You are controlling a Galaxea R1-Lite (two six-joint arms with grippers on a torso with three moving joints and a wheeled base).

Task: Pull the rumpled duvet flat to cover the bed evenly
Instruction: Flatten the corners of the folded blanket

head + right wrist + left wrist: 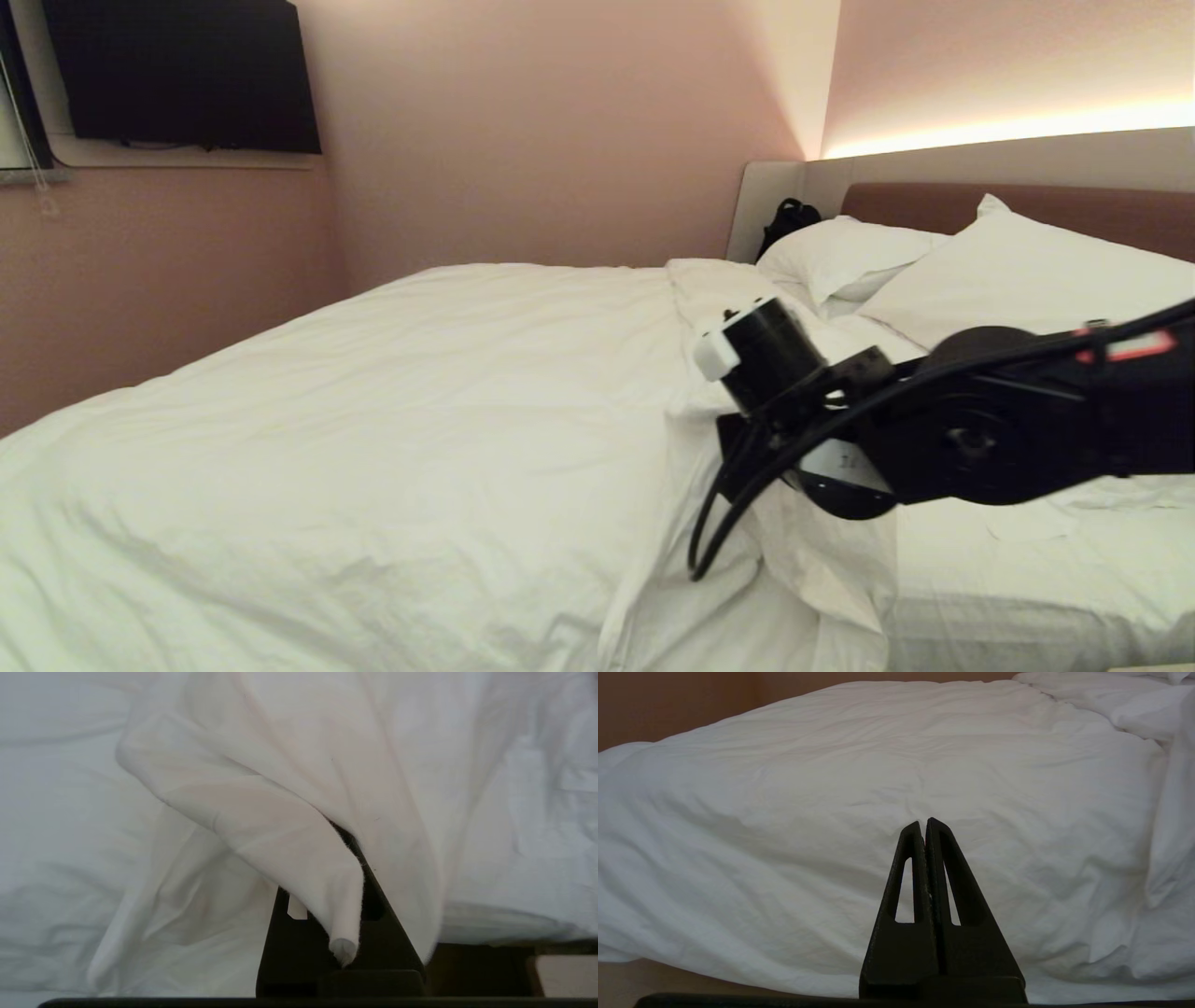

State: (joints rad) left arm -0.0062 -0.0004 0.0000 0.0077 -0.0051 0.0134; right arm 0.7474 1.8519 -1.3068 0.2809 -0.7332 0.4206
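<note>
Right pincer (345, 858) clamped on a fold of the duvet (373, 420), near its rumpled edge at the near side of the bed (1027, 579). Left pincer (924, 826) closed, empty, parked facing the duvet's flank. Risk: thin hold slipping under a hard pull, leaving the sheet bare toward the pillows (1018, 271). Grip hidden behind the arm in head view; shown only in right wrist view.

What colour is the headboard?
Mauve-brown headboard, in a pale grey surround; the head view shows it best.
</note>
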